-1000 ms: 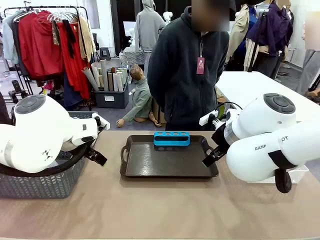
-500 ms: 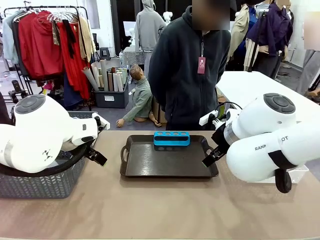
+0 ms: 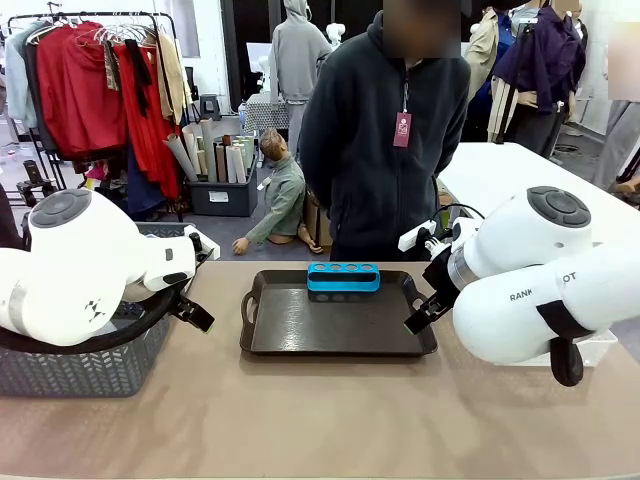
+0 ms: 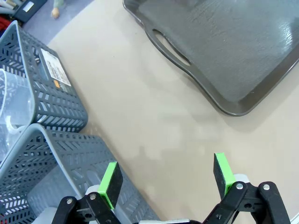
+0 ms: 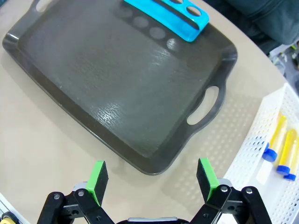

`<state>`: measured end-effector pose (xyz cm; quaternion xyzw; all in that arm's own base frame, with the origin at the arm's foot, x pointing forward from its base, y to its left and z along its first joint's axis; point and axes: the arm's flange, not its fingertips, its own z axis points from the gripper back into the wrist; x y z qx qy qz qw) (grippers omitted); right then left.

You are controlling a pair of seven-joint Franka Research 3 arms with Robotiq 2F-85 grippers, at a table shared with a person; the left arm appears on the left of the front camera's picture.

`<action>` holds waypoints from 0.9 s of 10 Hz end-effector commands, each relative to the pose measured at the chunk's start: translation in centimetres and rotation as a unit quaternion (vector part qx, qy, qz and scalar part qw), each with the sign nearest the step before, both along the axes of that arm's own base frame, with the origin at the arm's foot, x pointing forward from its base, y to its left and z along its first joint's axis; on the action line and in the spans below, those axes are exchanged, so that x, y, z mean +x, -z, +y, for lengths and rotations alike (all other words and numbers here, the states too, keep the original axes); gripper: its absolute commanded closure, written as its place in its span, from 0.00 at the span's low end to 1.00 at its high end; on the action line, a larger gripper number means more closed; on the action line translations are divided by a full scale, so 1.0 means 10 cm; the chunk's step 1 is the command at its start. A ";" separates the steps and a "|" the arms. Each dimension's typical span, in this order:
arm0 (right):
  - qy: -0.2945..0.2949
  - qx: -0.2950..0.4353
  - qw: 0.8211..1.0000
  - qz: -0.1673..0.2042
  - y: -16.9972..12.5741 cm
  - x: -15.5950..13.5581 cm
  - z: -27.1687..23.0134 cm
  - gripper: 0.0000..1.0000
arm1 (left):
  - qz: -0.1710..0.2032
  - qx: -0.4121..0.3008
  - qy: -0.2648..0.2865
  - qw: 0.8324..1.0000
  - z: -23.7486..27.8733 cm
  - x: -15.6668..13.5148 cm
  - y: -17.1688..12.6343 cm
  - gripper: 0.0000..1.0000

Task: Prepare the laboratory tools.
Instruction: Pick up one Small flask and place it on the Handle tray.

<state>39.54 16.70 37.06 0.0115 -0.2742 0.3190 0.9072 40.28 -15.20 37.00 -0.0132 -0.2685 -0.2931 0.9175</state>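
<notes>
A small blue rack (image 3: 343, 277) with four holes stands at the far edge of the dark tray (image 3: 300, 330); the right wrist view shows the rack (image 5: 174, 15) at the top. Yellow-filled tubes with blue caps (image 5: 275, 140) lie in a white mesh bin (image 5: 254, 154) to the tray's right. A clear beaker (image 4: 11, 109) sits inside a grey basket (image 4: 51, 100). My left gripper (image 4: 166, 175) hangs open above bare table between basket and tray. Over the tray's near corner my right gripper (image 5: 152, 177) is open, with nothing between its fingers.
Two grey baskets (image 3: 85, 365) stand at the left of the table, under my left arm. A person (image 3: 385, 140) in a dark hoodie stands behind the far edge, arms back. The near part of the table is bare.
</notes>
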 end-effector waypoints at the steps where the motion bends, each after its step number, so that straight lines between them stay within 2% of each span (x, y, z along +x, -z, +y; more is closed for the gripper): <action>1: 0.000 0.000 1.000 -0.001 -0.01 0.00 0.00 0.00 | 0.000 0.000 0.000 1.000 0.00 0.00 0.00 0.00; 9: 0.000 0.000 1.000 0.000 0.00 0.00 0.00 0.00 | 0.000 0.000 0.000 1.000 0.00 0.00 0.00 0.00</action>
